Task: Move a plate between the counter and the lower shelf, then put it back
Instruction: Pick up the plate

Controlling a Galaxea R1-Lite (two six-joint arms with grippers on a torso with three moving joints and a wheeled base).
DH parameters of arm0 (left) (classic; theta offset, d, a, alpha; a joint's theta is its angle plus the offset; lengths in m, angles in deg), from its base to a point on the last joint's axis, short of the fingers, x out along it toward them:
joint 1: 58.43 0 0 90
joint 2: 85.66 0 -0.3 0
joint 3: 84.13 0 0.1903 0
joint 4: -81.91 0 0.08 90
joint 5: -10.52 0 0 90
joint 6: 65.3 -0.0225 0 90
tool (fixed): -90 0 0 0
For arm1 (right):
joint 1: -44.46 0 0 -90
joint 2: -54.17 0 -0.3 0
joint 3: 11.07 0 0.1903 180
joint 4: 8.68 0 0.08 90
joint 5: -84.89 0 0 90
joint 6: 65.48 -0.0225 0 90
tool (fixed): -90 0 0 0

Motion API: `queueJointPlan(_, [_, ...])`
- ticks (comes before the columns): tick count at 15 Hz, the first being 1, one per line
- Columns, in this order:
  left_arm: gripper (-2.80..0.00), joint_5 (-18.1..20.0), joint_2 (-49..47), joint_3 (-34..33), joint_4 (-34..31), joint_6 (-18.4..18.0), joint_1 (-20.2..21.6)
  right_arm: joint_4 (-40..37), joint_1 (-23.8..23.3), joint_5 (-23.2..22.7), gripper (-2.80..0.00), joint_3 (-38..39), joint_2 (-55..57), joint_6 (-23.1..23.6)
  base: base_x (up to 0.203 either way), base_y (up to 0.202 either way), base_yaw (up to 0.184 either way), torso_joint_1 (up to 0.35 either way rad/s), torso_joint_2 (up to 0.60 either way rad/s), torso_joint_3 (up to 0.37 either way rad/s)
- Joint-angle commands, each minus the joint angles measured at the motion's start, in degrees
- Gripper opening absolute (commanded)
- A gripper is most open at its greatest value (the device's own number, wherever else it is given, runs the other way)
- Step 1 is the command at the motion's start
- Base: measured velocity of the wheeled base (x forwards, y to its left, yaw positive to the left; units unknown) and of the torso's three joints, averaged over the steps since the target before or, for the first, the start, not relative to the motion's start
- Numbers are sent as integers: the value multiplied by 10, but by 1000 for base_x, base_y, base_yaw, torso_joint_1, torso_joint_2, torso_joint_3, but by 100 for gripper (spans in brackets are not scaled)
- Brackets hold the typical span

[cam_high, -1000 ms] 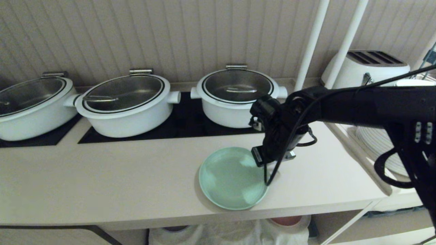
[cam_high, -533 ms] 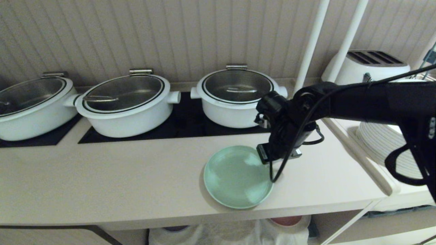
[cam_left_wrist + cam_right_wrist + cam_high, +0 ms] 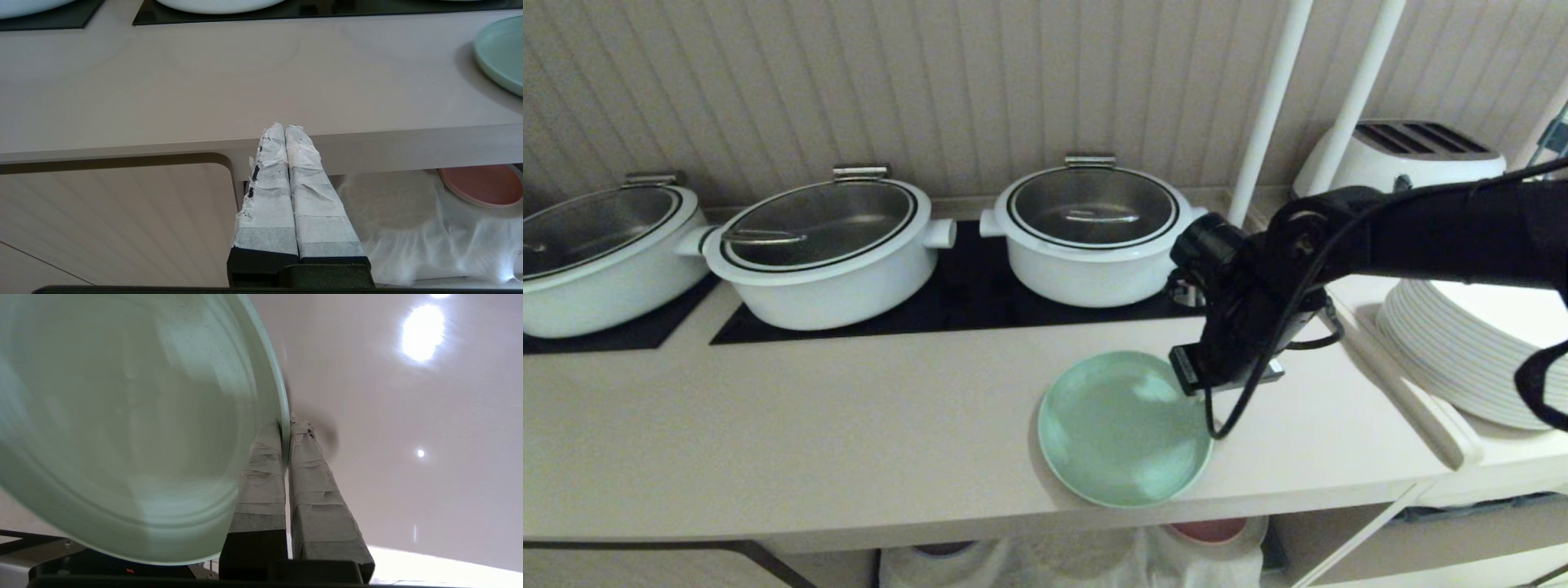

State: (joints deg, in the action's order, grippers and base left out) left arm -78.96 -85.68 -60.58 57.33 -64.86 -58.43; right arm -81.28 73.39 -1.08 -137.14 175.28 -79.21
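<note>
In the head view we see the mint-green plate [image 3: 1125, 429] held just above the beige table [image 3: 809, 425] near its front edge, in front of the rightmost of three white pots [image 3: 1090, 233] that stand on the black cooktop panels. Our right gripper [image 3: 1205, 384] reaches in from the right and meets the plate's right rim. A stack of white plates [image 3: 1462, 343] and a toaster [image 3: 1401, 159] sit further right. In the left wrist view our left gripper [image 3: 285, 130] hangs below the table's front edge, its taped fingers pressed together on nothing; beneath the table the lower shelf [image 3: 425, 228] shows its white gauzy cloth and a pink plate [image 3: 482, 183]. In the right wrist view the right gripper's taped fingers [image 3: 261, 469] pinch the plate's thin rim between them.
</note>
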Motion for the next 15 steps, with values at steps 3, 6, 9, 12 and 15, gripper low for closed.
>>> queueJointPlan(3, [-280, 0, 0, 0, 0, 0, 0, -2, -20, 1, -280, 38, -52, -1, 0, 0, 0, 0, 0, 0])
queueJointPlan(6, [-280, 0, 0, 0, 0, 0, 0, 0, -33, 2, -280, 81, -92, 0, 0, 0, 0, 0, 0, 0])
queueJointPlan(9, [-280, 0, 0, 0, 0, 1, 0, 2, -41, 2, -280, 133, -138, 0, 0, 0, 0, 0, 0, 0])
queueJointPlan(12, [-280, 0, 0, 0, 0, 0, 0, 4, -51, 2, -280, 185, -191, 0, 0, 0, 0, 0, 0, 0])
queueJointPlan(15, [-280, 0, 0, 0, 0, 0, 0, 18, -69, 1, -280, 257, -243, -2, 0, 0, 0, 0, 0, 0])
